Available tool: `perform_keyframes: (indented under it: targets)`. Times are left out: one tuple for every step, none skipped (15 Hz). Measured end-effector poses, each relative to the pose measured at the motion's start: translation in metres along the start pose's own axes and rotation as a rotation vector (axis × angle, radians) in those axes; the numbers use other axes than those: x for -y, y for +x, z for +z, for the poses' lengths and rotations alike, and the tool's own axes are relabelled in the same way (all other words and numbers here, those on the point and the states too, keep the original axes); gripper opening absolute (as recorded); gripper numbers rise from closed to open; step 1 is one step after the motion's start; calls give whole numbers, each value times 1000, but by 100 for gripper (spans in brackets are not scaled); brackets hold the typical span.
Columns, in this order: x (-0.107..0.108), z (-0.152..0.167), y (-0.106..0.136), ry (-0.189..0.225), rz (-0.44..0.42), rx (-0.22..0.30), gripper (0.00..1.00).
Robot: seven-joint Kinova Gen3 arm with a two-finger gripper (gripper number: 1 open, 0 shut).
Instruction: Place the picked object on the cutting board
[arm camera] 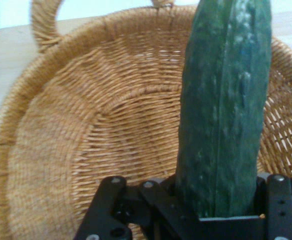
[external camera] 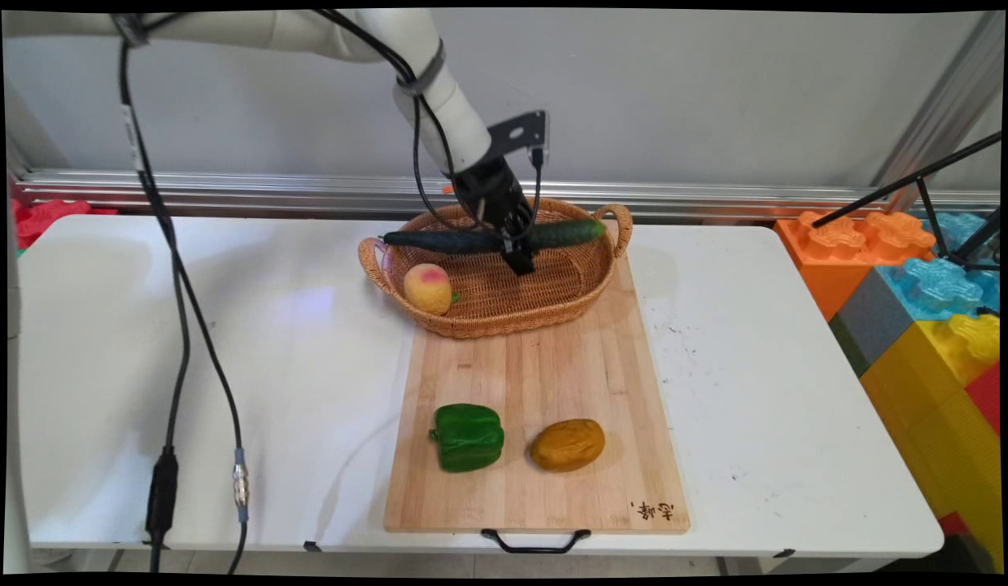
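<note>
My gripper is shut on a long dark green cucumber, held level across the wicker basket, just above its inside. In the hand view the cucumber rises from between the black linkage and fills the right half, with the woven basket floor behind it. A yellow-pink peach lies in the basket's left part, apart from the gripper.
The basket stands on the far end of a wooden cutting board. A green bell pepper and a brown potato lie on the board's near part. Coloured toy blocks stand right of the table; black cables hang at left.
</note>
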Motion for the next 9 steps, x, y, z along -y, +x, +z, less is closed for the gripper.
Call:
perform_keyframes:
  targets:
    - [-1, -6, 1, 13, -7, -1, 0]
    - [-2, -16, 4, 33, -19, 0, 0]
    - [-3, -24, 6, 50, -28, 0, 0]
    - [-5, -32, 8, 66, -36, 0, 0]
    - [-6, -38, 10, 79, -41, 1, 0]
    - [-8, -46, 13, 95, -46, 2, 0]
    - [-11, -55, 17, 113, -49, 3, 0]
    - [-15, -64, 21, 129, -51, 5, 0]
    - [-18, -71, 24, 143, -51, 9, 0]
